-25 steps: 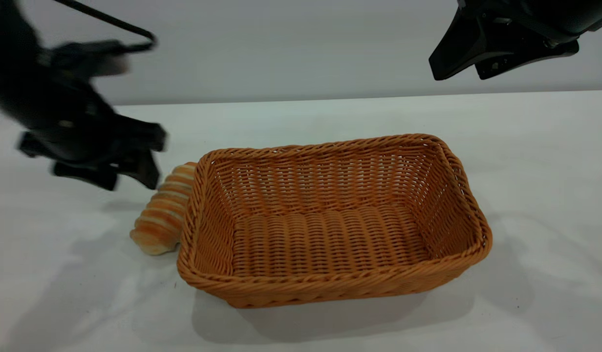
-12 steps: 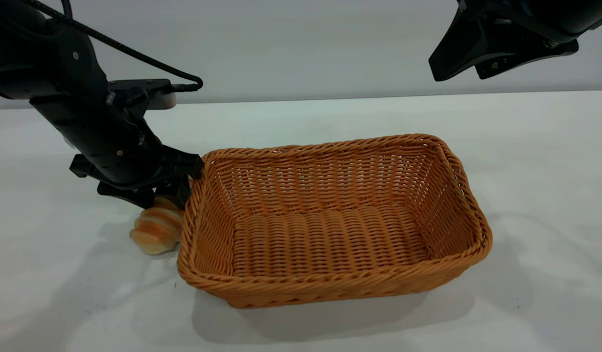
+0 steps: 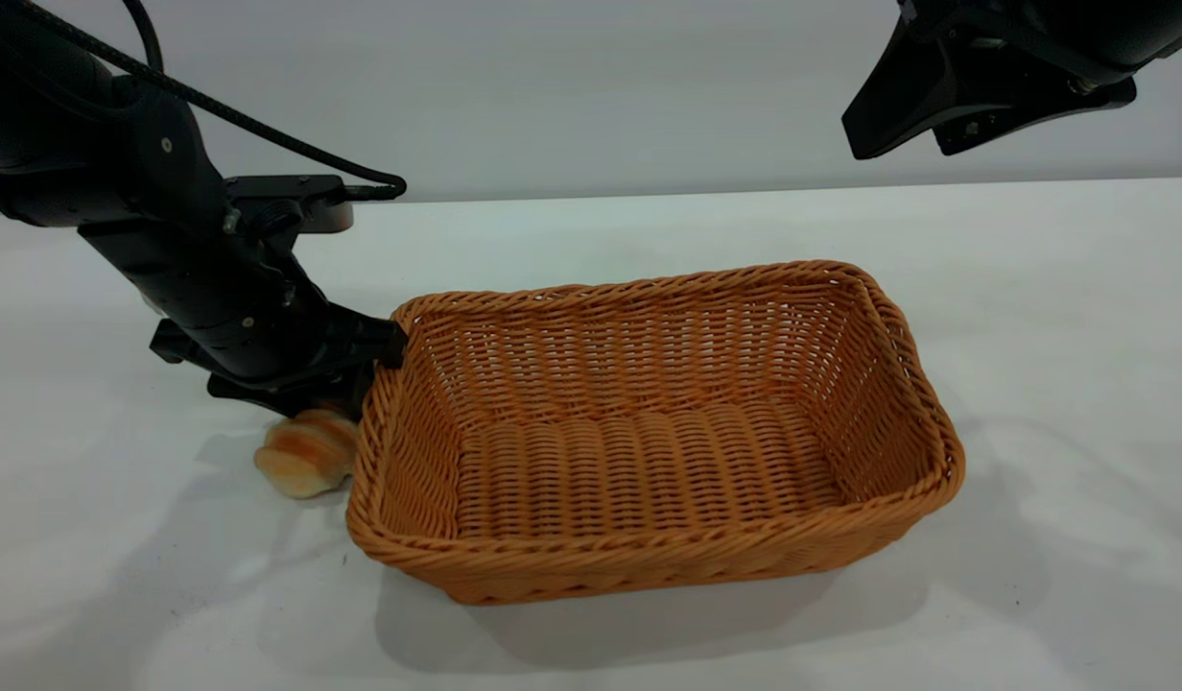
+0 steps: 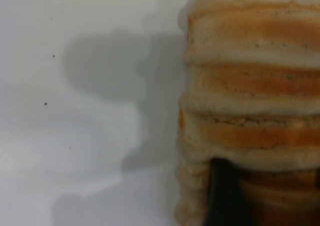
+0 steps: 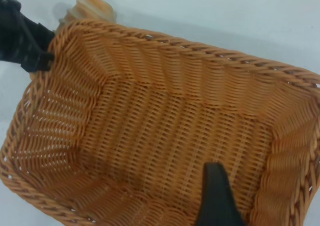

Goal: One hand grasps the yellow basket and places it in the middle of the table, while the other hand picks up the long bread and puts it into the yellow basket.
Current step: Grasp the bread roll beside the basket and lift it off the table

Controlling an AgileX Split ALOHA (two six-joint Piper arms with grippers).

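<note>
The yellow basket (image 3: 649, 566) stands empty in the middle of the white table (image 3: 1032, 288). The long bread (image 3: 303, 456) lies on the table against the outside of the basket's left wall; only its near end shows. My left gripper (image 3: 308, 389) is lowered over the bread, open, with its jaws on either side of it and one jaw touching the basket's rim. The left wrist view shows the striped bread (image 4: 250, 85) very close. My right gripper (image 3: 898, 144) hangs open and empty high above the basket's far right. The right wrist view looks down into the basket (image 5: 200, 48).
The left arm's cable (image 3: 265, 134) loops above the table at the back left. The right wrist view also shows the bread's end (image 5: 92, 5) and the left gripper (image 5: 25, 40) outside the basket's corner. Bare table lies to the right of and in front of the basket.
My left gripper has swung in from the left and come down over the bread beside the basket, covering most of it. The right gripper and basket have not moved.
</note>
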